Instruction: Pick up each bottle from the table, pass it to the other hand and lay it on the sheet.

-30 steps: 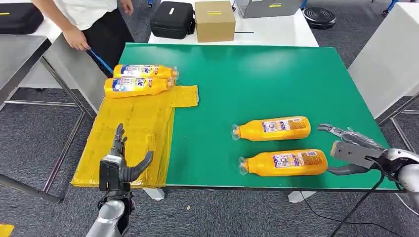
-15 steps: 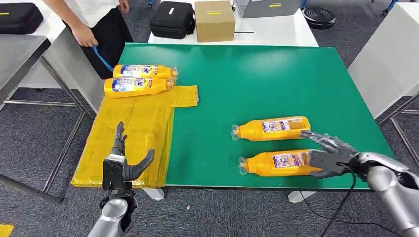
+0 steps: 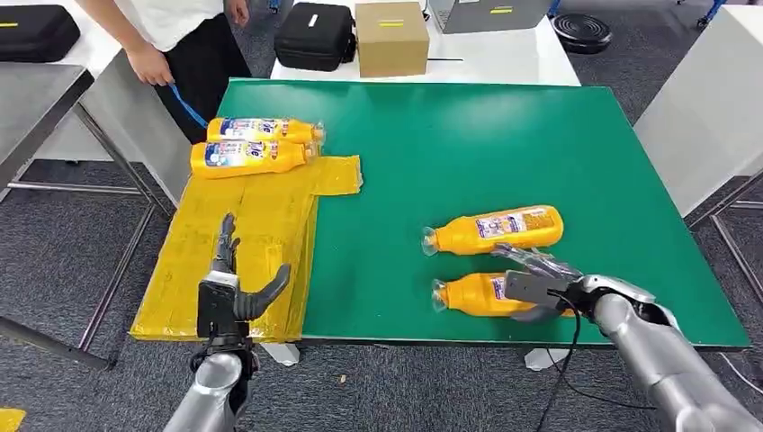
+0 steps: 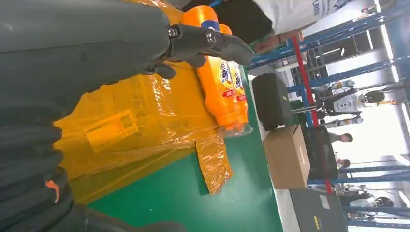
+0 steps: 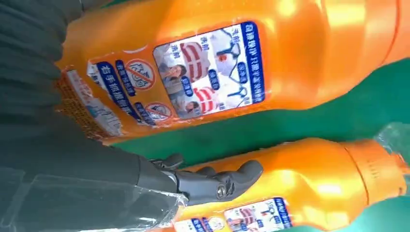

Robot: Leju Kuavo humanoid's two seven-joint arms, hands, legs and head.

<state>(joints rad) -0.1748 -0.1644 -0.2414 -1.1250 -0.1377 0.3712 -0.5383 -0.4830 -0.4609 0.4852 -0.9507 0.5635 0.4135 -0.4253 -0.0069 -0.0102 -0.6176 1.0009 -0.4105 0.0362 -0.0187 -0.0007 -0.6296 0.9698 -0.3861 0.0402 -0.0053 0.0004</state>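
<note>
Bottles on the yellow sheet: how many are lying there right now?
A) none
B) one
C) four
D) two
D: two bottles lie side by side at the far end of the sheet, while two more are on the green table near the right hand.

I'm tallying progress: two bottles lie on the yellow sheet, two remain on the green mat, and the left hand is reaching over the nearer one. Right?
Not quite: the head view shows the right hand over the nearer bottle. The left hand hovers open above the yellow sheet. The counts are correct.
</note>
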